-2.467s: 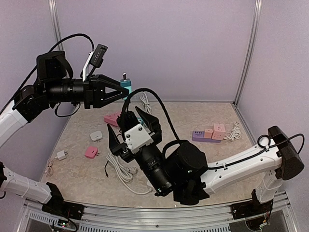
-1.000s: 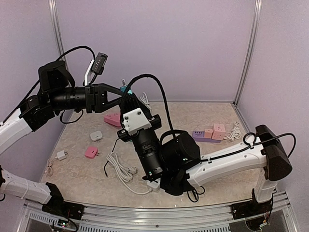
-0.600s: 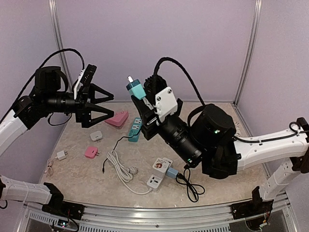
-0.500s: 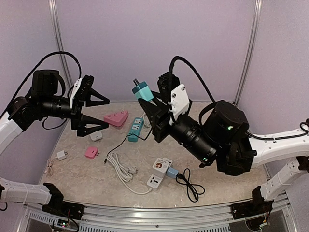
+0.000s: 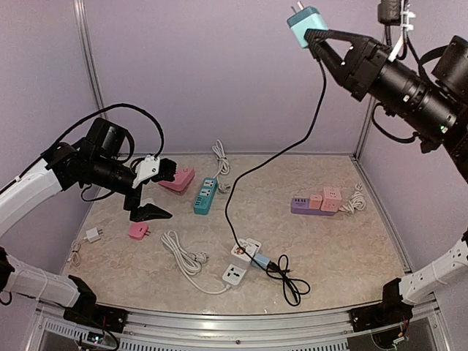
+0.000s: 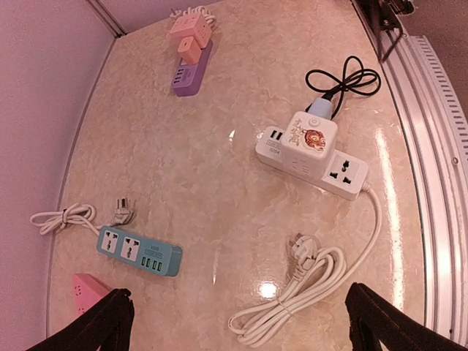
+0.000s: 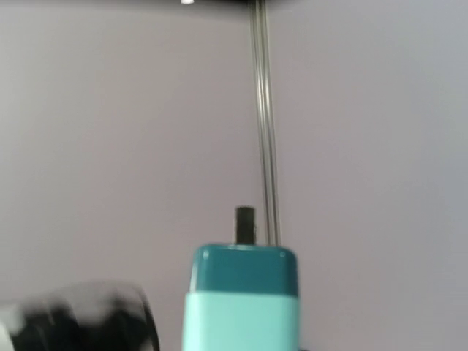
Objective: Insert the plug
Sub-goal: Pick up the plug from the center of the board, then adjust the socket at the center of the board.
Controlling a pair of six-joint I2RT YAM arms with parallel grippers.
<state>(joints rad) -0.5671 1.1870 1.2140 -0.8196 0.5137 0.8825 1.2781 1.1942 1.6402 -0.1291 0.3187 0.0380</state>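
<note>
We see the marble-pattern table [image 5: 351, 241] well below both pairs of jaws. The right gripper [image 5: 319, 36] is raised high near the back wall, and its jaws are closed on the teal plug [image 5: 306, 22]. The plug sits between the fingertips, with its metal pins pointing up and away from the jaws. In the right wrist view the plug fills the lower middle, and one dark pin shows on its top. A black cable [image 5: 292, 152] hangs from below these jaws down to the table, toward the white power strip [image 6: 311, 150]. We cannot tell exactly where the cable ends.

The left gripper [image 5: 162, 191] hangs over the left part of the table with its jaws spread wide and nothing between them. In the left wrist view the white power strip, with a cube block at its middle, lies ahead of the jaws, more toward the finger at the right of that view. The coiled white cord [image 6: 307, 292] lies just in front of the gap between the fingers. The teal power strip [image 6: 139, 251] lies ahead of the other finger, and the pink triangular socket [image 6: 89, 289] is just beside that finger's tip. The purple strip [image 6: 189, 73] with pink blocks is far ahead of the jaws. A small pink adapter [image 5: 137, 231] lies near the lower fingertip in the top view.
</note>
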